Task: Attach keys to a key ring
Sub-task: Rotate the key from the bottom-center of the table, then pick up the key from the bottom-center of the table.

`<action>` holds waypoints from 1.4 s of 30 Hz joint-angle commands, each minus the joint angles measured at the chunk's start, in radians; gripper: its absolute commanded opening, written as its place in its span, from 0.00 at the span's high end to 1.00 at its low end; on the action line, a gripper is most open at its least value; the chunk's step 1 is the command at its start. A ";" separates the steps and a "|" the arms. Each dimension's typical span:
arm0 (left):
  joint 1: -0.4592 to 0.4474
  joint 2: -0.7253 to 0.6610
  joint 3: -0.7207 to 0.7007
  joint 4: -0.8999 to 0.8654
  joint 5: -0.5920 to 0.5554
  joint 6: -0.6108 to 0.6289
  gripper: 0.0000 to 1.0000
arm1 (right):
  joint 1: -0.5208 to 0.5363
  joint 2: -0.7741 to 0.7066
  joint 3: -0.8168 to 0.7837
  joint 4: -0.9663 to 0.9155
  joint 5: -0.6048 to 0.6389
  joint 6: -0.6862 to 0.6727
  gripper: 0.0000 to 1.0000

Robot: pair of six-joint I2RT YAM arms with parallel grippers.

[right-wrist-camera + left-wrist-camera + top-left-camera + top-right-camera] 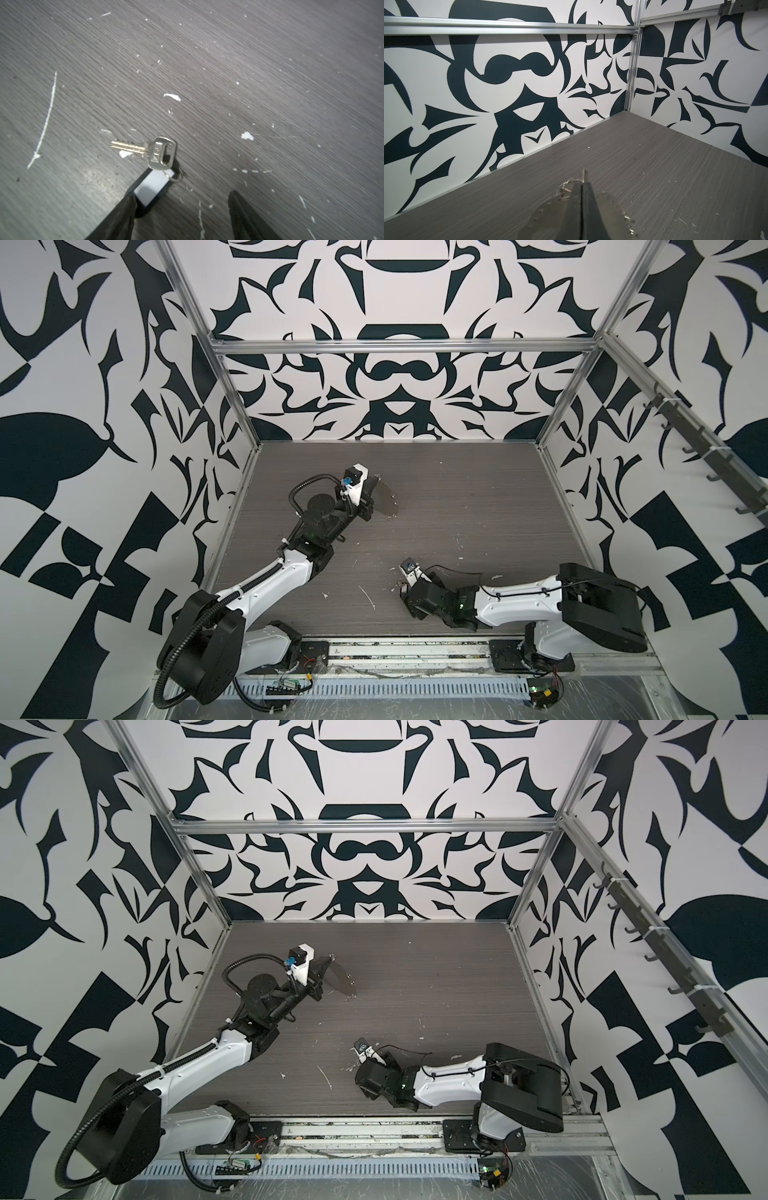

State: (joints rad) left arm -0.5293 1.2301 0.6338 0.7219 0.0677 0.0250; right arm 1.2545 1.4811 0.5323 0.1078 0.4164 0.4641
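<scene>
Even diffuse light, soft shadows, bowed wide-angle edges, right wrist view blurry

The table looks like grey wood-grain laminate, matt and finely ridged, with small white flecks on it. The key is polished silver metal, quite glossy. Its tag is black plastic with a matt white label. The key ring looks smooth and grey, with a dull sheen.
</scene>
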 commanded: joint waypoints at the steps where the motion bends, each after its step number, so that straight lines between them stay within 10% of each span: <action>1: 0.006 -0.027 -0.013 0.062 0.008 -0.013 1.00 | 0.006 -0.047 -0.033 -0.055 0.053 0.035 0.28; 18: 0.005 -0.021 -0.011 0.064 0.015 -0.016 1.00 | -0.131 -0.203 -0.169 0.276 -0.203 -0.196 0.47; 28: 0.008 -0.013 -0.005 0.062 0.018 -0.007 1.00 | -0.134 -0.266 0.006 -0.052 -0.033 -0.363 0.41; 42: 0.009 -0.013 -0.004 0.064 0.093 0.022 1.00 | -0.130 -0.289 0.049 -0.174 -0.176 -0.726 0.54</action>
State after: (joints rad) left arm -0.5255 1.2293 0.6327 0.7296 0.1303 0.0391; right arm 1.1233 1.1576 0.5385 -0.0402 0.2527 -0.1658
